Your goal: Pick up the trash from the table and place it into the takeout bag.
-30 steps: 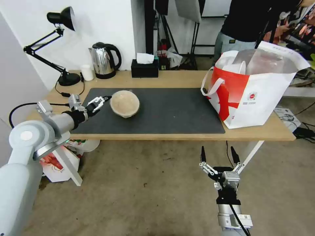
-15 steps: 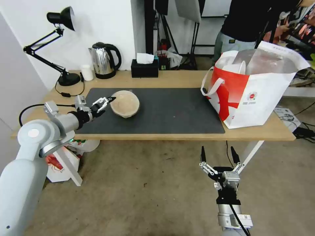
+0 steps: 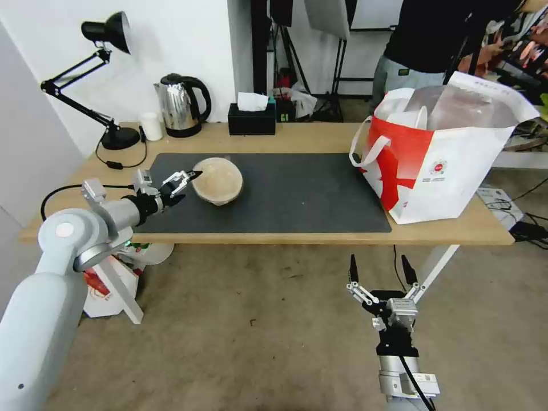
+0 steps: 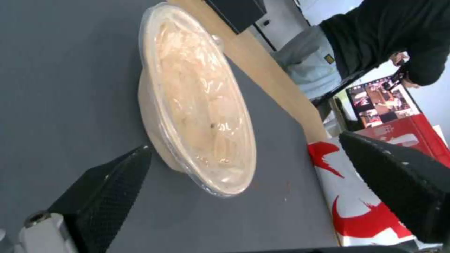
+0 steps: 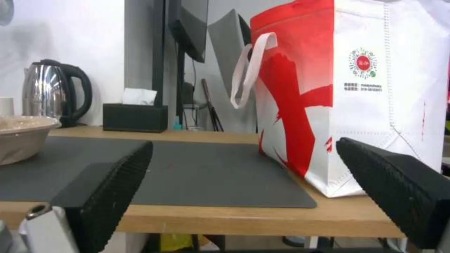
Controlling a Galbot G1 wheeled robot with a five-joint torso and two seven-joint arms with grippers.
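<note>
A beige lidded round bowl [image 3: 217, 181] [image 4: 197, 116] [image 5: 19, 140] sits on the dark grey mat [image 3: 297, 194] at the left of the table [image 3: 308, 137]. My left gripper [image 3: 185, 185] [image 4: 244, 146] is open at the bowl's left rim, one finger above the lid edge and one beside the wall. The takeout bag [image 3: 445, 165] [image 5: 356, 98] [image 4: 356, 211] stands open at the table's right end, white with a red panel, and a white rim [image 3: 414, 119] shows inside it. My right gripper [image 3: 379, 265] [image 5: 244, 146] hangs open below the table's front edge.
Along the back edge stand a black desk lamp [image 3: 117, 137], a steel kettle [image 3: 180, 105], a small white cup [image 3: 151, 125] and a black tissue box [image 3: 251, 119]. A red-and-white package [image 3: 103, 285] sits on the floor under the left end. A person [image 3: 428, 45] stands behind the bag.
My left arm has reached further right, bringing its open fingers up to the bowl's left rim. The right arm has not moved.
</note>
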